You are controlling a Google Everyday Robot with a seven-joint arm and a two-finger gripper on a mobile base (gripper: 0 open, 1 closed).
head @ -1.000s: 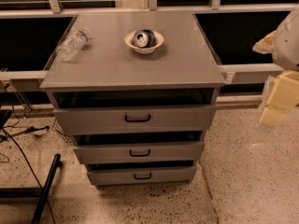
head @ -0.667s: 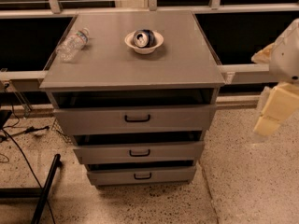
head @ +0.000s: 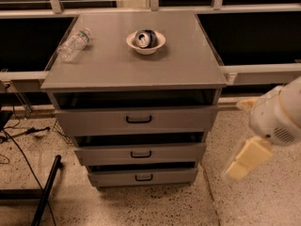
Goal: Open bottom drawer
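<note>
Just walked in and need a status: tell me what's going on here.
A one-armed robot is set to open the bottom drawer of a grey three-drawer cabinet. Its tool hangs off the cabinet's right side, about level with the lower drawers, touching nothing. The drawer's black handle is not yet gripped. On top sit a white bowl holding a can and a plastic bottle lying down.

A white bowl (head: 146, 50) holds a can (head: 144, 37); a plastic bottle (head: 74, 44) lies nearby.
</note>
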